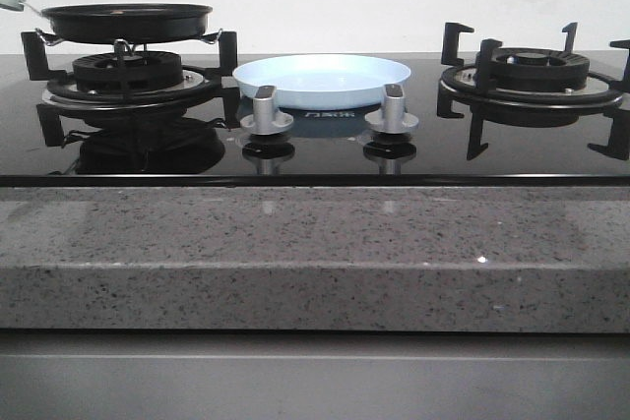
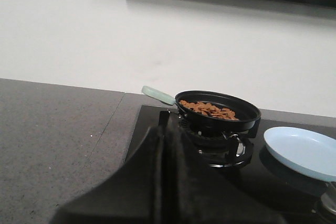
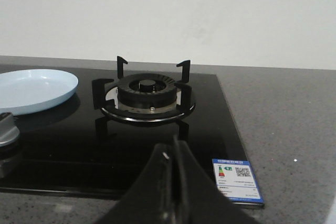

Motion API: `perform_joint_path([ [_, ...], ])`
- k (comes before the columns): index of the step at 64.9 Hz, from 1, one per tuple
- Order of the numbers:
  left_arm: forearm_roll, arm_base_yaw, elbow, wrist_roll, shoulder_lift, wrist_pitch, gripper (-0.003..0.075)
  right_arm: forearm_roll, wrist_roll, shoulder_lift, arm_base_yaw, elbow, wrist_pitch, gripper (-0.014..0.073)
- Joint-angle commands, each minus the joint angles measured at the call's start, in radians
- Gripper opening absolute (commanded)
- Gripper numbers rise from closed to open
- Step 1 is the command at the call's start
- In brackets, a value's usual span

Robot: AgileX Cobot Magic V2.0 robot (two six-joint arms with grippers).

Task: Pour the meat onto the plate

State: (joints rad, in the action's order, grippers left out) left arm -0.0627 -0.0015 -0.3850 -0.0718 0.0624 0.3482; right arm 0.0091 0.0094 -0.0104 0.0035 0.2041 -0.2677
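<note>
A speckled grey stone tabletop (image 1: 295,253) carries a glossy black glass gas hob (image 1: 315,150), and things run across it from left to right as follows. On the left burner's black grate (image 1: 128,71) sits a round black frying pan (image 1: 126,19) with a pale green handle (image 2: 157,95) that sticks out past the hob's left edge; the front view shows only the pan's side, while the left wrist view looks into it and shows the meat (image 2: 210,110), a loose pile of small, flat, orange-brown pieces, lying inside the pan. The left arm's black fingers (image 2: 167,182) fill the bottom of that wrist view, pressed together with only a thin seam between them, holding nothing and well apart from the pan. In the middle of the hob, behind two silver control knobs (image 1: 266,107), rests the wide, shallow, pale-blue round plate (image 1: 323,78), flat on the glass between the two burners, with nothing on it. To the right stands the second burner with its black grate (image 1: 532,76) and nothing on top. The right wrist view shows this burner from near, the plate's edge off to one side, and a small blue-and-white label sticker (image 3: 237,180) on the hob's corner near the stone. The right arm's black fingers (image 3: 175,192) are also closed together, a narrow line between them, gripping nothing and hanging short of the burner. Neither arm shows in the front view.
</note>
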Motion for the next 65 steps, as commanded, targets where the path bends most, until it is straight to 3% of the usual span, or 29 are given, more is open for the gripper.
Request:
perform_joint_path([
  [1,-0.007,-0.006,-0.139,0.000,0.089,0.041,-0.0020,-0.003,0.000,0.044,-0.005,0.115,-0.027,-0.0069],
  [9,-0.005,-0.006,-0.263,0.000,0.211,0.162,-0.0020,0.034,0.000,0.137,-0.005,0.249,-0.158,-0.0069],
  [18,0.000,-0.006,-0.353,0.046,0.334,0.211,-0.0020,0.073,0.000,0.267,-0.005,0.374,-0.257,-0.0069],
  [51,-0.051,-0.011,-0.391,0.045,0.510,0.190,-0.0012,0.080,-0.004,0.529,-0.005,0.436,-0.257,-0.0062],
  [56,-0.047,-0.037,-0.391,0.045,0.529,0.197,0.0066,0.080,-0.019,0.543,-0.005,0.436,-0.261,0.0009],
  [59,-0.028,-0.065,-0.391,0.048,0.537,0.198,0.0158,0.080,-0.019,0.549,-0.003,0.436,-0.264,0.0083],
  [65,0.025,-0.132,-0.391,0.048,0.553,0.203,0.0391,0.080,-0.019,0.556,-0.002,0.436,-0.265,0.0323],
])
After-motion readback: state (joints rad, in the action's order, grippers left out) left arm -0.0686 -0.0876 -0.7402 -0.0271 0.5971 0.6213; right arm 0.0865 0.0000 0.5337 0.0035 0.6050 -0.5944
